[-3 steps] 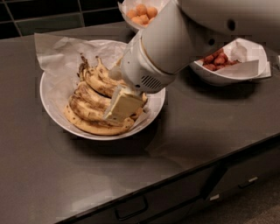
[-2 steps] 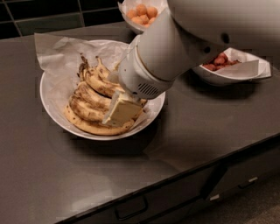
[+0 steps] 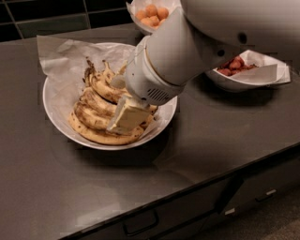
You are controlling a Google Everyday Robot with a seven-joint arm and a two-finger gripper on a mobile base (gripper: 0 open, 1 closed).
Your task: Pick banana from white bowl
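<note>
Dark tabletop (image 3: pixel 220 140) seen from above its near edge, bearing three containers. The white bowl (image 3: pixel 50 115), wide and shallow, stands toward the left side of the tabletop, roughly midway between the far and near edges. It is lined with a crumpled white paper liner (image 3: pixel 63 58) whose free corner spills over the rim toward the far-left corner. Inside lies a stacked pile of curved bananas, their stems gathered on the far-left side of the bowl. The banana (image 3: pixel 101 87), mottled brown with a blackened stem, lies high in the pile; a yellower, lightly speckled banana (image 3: pixel 96 136) curves along the near side of the bowl beneath it. The gripper (image 3: pixel 127 118), cream-coloured at its tip, is held over the right half of the white bowl, just above the right-hand ends of the bananas. It is partly open, and the broad white arm (image 3: pixel 178 56) overhangs it from the far-right. A smaller white bowl (image 3: pixel 136 18) at the far edge, partly hidden behind the arm, holds round orange pieces (image 3: pixel 151 11). A second small white bowl (image 3: pixel 225 84) near the right edge holds its own folded paper lining (image 3: pixel 262 70) and a cluster of small red pieces (image 3: pixel 232 65). Below the near edge a drawer front with a handle (image 3: pixel 140 222) is visible.
</note>
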